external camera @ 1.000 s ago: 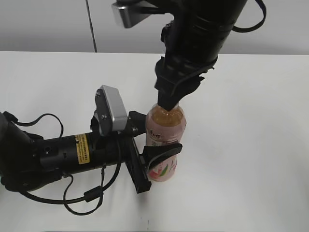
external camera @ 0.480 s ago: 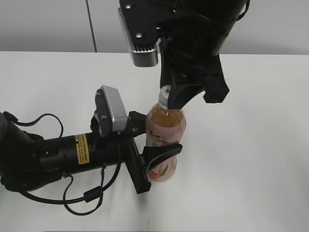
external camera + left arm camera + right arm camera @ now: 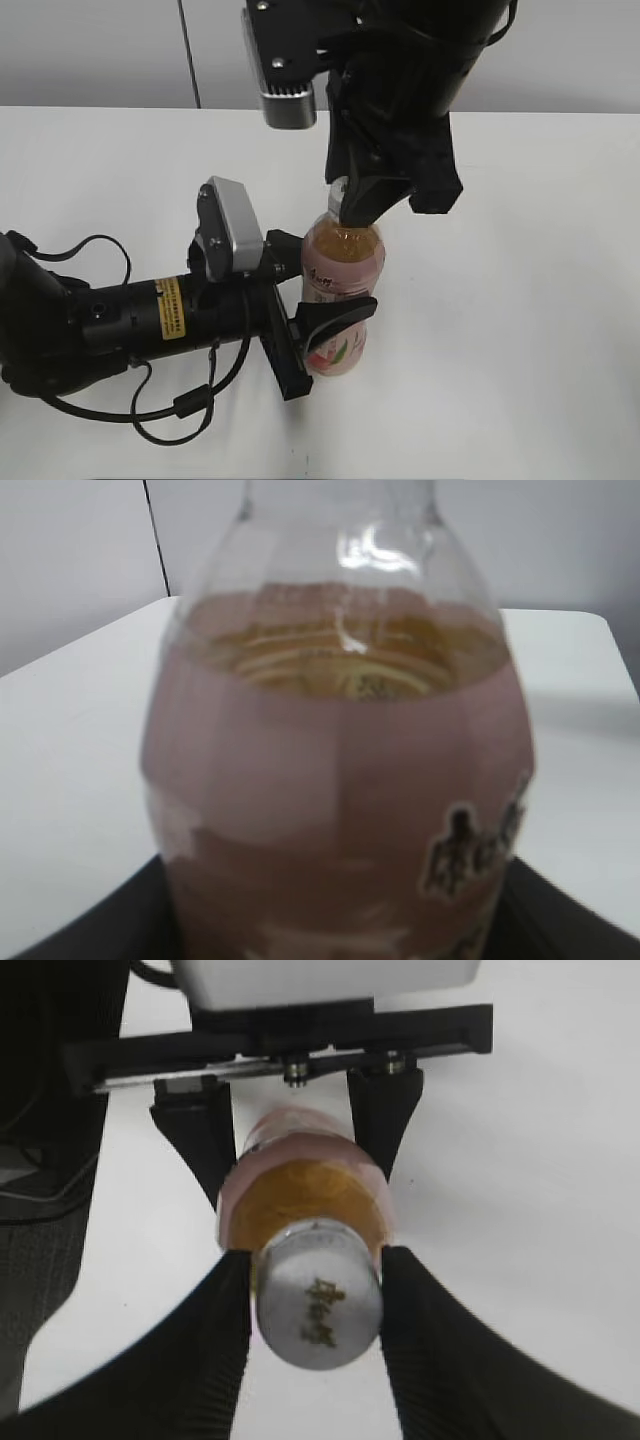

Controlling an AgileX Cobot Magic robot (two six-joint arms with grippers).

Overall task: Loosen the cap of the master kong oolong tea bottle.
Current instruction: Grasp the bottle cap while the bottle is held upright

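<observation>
Upright near the middle of the white table [image 3: 520, 300] stands the master kong oolong tea bottle [image 3: 340, 290], with both arms on it. From the left the left arm lies low along the tabletop, nearly horizontal, its silver wrist camera box [image 3: 232, 228] tilted up just left of the bottle. The left gripper [image 3: 330, 290] has its black fingers [image 3: 335, 312] closed around the labelled body of the bottle, one on the near side and one on the far side. In the left wrist view the bottle fills the frame, amber tea [image 3: 340, 660] up to the shoulder, with dark finger edges at the bottom corners.

From the far side the right arm comes down steeply over the bottle, wrist pointing downward. The right gripper [image 3: 318, 1305] pinches the cap [image 3: 320, 1305]: in the right wrist view its two black ribbed pads [image 3: 215, 1330] press against opposite sides of the white cap, whose dark logo faces the camera. In the exterior view only a sliver of the cap [image 3: 340, 192] shows beside the gripper.
</observation>
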